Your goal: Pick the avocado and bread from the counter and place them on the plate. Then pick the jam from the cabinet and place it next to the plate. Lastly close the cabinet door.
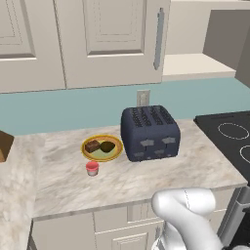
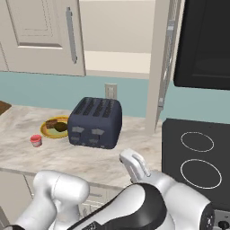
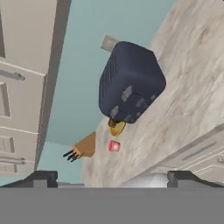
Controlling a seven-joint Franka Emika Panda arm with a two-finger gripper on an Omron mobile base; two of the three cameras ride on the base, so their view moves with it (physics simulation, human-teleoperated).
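Hand view showed the gripper [image 3: 109, 178] spread wide and empty, the jam [image 3: 114, 145] far ahead beside the plate [image 3: 117, 128]; swinging toward the open cabinet door [image 2: 164, 67] risked clipping the toaster [image 3: 130, 83].

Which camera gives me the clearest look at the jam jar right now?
The left base view: the jam jar stands upright on the counter just in front of the plate, unobstructed. The right base view shows it smaller, at the far left. In the hand view it is about as small.
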